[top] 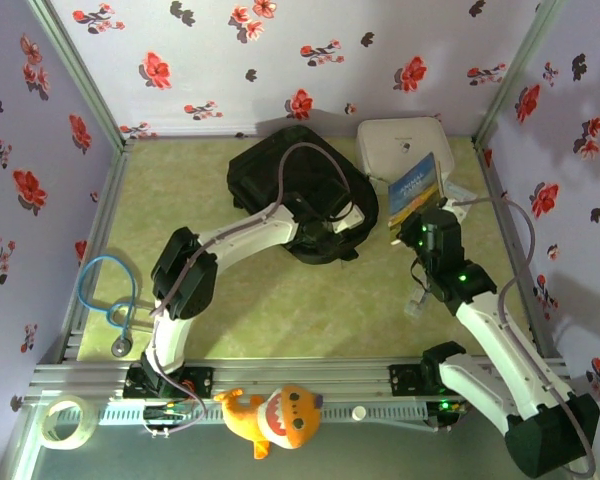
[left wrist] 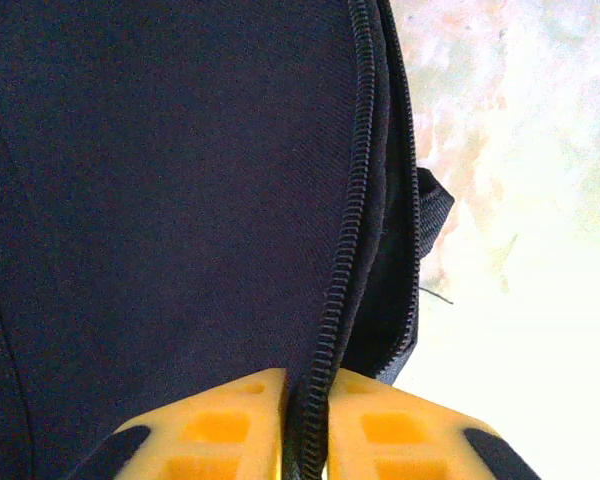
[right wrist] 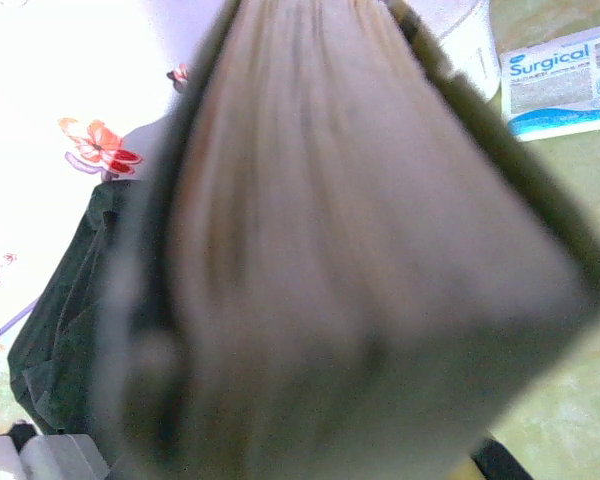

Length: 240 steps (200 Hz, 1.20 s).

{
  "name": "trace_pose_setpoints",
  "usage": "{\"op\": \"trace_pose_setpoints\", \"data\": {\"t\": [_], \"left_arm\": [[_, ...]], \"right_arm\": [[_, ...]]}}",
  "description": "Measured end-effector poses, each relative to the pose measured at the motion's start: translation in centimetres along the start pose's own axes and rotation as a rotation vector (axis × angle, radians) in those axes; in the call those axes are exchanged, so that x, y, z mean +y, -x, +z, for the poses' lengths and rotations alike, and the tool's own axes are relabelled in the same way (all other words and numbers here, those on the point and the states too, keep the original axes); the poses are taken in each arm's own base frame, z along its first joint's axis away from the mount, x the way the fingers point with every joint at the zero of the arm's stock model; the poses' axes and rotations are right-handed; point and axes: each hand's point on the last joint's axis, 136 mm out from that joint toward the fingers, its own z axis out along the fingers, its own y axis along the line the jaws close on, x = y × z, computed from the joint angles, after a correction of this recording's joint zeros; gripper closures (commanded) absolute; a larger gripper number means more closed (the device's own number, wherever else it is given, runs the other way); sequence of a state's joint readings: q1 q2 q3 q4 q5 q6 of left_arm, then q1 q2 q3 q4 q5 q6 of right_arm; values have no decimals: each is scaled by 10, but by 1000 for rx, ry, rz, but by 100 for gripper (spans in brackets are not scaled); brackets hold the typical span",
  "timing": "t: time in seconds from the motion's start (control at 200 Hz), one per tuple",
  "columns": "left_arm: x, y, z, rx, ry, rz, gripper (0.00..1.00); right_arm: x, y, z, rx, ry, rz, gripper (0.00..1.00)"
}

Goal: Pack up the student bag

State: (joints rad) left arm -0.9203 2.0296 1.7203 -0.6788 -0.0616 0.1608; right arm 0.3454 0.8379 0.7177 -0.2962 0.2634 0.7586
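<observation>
Blurred book (right wrist: 360, 250), surgical packet (right wrist: 560, 80) beyond, left fingers (left wrist: 220, 430) pinching student bag (left wrist: 160, 200) zipper (left wrist: 345, 250)

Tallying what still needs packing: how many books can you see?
1. The book is held by the right pincer, right of the student bag; more could be hidden inside the bag.

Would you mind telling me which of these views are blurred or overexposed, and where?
Top external view: evenly lit and sharp. Left wrist view: student bag weave crisp, table beside it blown out to white. Right wrist view: book too close, blurred; wall at upper left washed out.
</observation>
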Motion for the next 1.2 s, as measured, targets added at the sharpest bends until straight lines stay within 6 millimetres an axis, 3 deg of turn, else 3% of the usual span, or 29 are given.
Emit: {"op": "trace_pose_setpoints", "data": {"t": [0.195, 0.455, 0.615, 0.85, 1.2], "left_arm": [[12, 1, -11, -29, -68, -56, 93], [55, 15, -53, -174, -40, -204, 95], [74, 21, -78, -283, -1, -253, 95], [76, 32, -103, -426, 18, -260, 95], [70, 30, -98, -466, -9, -269, 96]], "right_arm": [[-10, -4, -7, 10, -24, -7, 92], [-19, -11, -24, 37, -23, -34, 91], [-11, -18, -35, 86, 52, -40, 91], [14, -53, -34, 285, 188, 0, 91], [33, -84, -4, 439, 248, 148, 91]]}}
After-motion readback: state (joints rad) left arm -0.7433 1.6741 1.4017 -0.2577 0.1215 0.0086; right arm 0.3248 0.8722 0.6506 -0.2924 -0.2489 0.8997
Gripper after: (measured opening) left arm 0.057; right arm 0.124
